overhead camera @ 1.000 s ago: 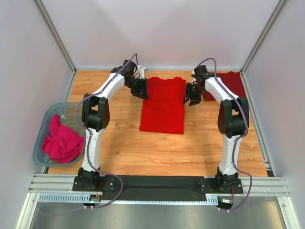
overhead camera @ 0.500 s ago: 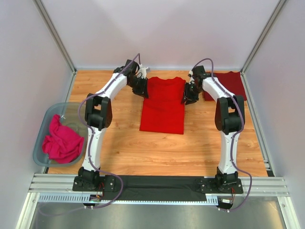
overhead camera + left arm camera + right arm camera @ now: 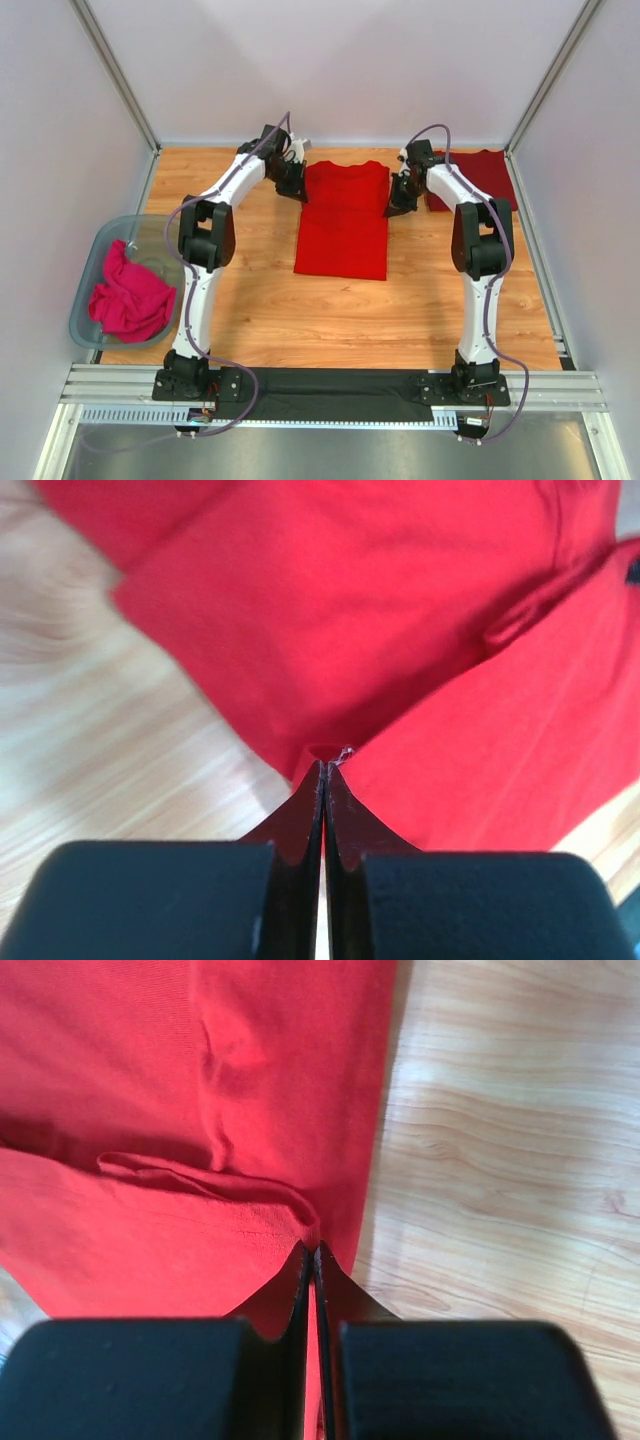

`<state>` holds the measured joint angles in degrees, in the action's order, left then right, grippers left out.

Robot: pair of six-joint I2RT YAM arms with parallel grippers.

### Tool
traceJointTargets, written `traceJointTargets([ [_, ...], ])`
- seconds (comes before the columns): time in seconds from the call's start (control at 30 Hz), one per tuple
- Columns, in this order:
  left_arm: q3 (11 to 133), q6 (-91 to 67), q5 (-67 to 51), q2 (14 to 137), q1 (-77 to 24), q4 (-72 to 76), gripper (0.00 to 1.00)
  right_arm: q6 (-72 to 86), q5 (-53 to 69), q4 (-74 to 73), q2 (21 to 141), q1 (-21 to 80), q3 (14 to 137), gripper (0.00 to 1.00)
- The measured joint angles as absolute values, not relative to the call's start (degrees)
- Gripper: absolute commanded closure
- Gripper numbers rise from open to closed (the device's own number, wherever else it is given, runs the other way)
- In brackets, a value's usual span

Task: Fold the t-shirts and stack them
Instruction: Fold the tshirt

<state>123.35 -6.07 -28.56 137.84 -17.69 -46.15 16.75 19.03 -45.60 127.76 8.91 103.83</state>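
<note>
Bright red cloth t-shirt (image 3: 343,222) lies flat on the pale wooden bench (image 3: 250,320), spread between the two tools, with a crosswise fold line at about their level. The left tool (image 3: 325,770) is closed right down, tips together, with a small pucker of red fabric nipped at the shirt's left edge. The right tool (image 3: 312,1252) is closed the same way on the opposite edge, where a rolled lip of cloth runs into its tips. I'd judge the shirt light, limp and thin: it will sag from any held point, won't slide much on wood, and can't break. The side edges at the fold line, where both tools sit, look the sensible hold, so both sides lift level and the cloth comes over as one sheet. Just outward of the right tool lies the darker maroon cloth t-shirt (image 3: 480,178); the arm hides whether the two shirts touch. Well away from the left tool, back toward the arm bases, stands a clear plastic tub (image 3: 150,232) holding a crumpled magenta cloth (image 3: 130,300).
</note>
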Motion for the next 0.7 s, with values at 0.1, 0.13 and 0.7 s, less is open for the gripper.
traceJointTargets([
  [0.1,123.33,-7.55,-27.38,137.84,-16.93,-44.66,1.00,17.21,19.00,-44.80,127.76,8.58,102.96,1.00],
  [0.13,123.33,-8.05,-26.92,137.84,-16.67,-44.12,1.00,17.34,19.00,-44.51,127.76,8.51,102.74,1.00],
  [0.7,121.62,-15.40,-21.67,136.20,-14.94,-44.40,0.69,20.21,16.21,-48.66,125.95,8.38,104.20,0.68],
])
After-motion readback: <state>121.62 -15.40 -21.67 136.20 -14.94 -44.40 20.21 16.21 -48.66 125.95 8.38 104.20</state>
